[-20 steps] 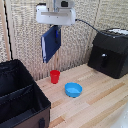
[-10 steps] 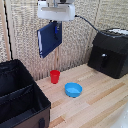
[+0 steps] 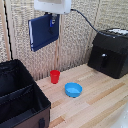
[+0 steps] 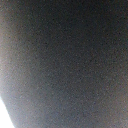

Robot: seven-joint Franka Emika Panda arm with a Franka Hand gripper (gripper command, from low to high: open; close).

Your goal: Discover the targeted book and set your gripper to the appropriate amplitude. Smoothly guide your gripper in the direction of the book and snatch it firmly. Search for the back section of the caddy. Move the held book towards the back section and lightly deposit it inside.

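Observation:
My gripper (image 3: 52, 20) hangs at the top of the exterior view, shut on the upper right part of the dark navy-blue book (image 3: 42, 32). The book hangs high in the air, slightly tilted, well above the red cup (image 3: 54, 76). The black fabric caddy (image 3: 20, 100) with its dividers stands on the table at the exterior view's lower left, below and left of the book. The wrist view is filled by a dark blurred surface (image 4: 65, 60), apparently the book held close to the lens.
A blue bowl (image 3: 73, 90) sits on the wooden table beside the red cup. A black hard-shelled appliance box (image 3: 110, 52) stands at the exterior view's right. A woven wicker wall runs behind everything.
The gripper has carried the book upward and toward the exterior view's left, nearer above the caddy. Cup, bowl and boxes have not moved.

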